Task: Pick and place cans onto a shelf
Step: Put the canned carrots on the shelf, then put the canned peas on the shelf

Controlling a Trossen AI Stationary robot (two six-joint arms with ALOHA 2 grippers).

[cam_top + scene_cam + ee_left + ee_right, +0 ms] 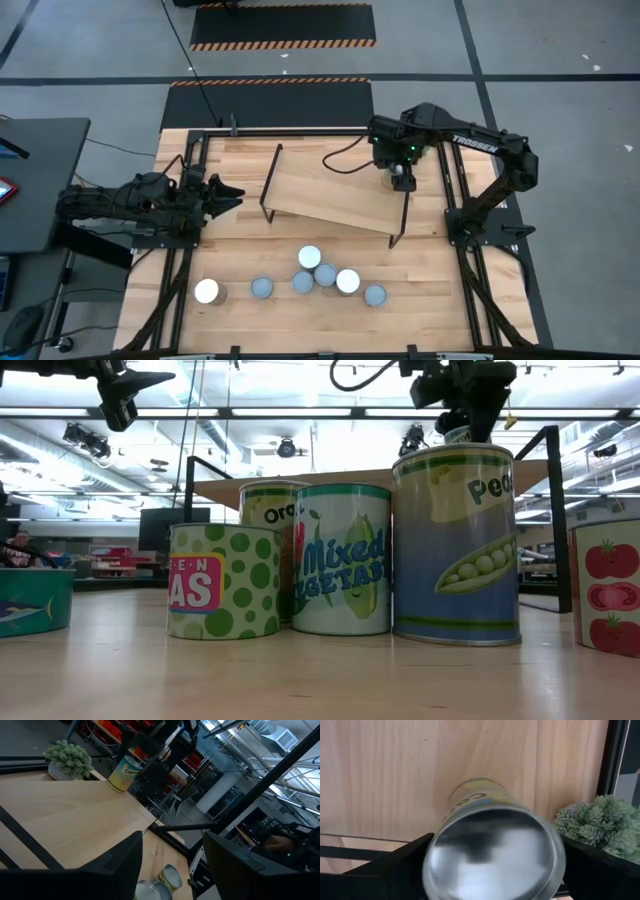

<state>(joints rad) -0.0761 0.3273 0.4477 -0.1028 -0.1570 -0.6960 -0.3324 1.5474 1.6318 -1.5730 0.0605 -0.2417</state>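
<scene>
Counting from above, seven cans [311, 257] stand on the tabletop [420, 300] in front of the shelf [335, 190], and an eighth can [492, 852] sits at the shelf's right end, between the fingers [390, 870] of the right end effector [402, 172], which are open at its sides. The right wrist view shows that can and a small green plant [592, 822] beside it. The low view shows labels. The left end effector [232, 196] hangs spread and empty near the shelf's left end.
</scene>
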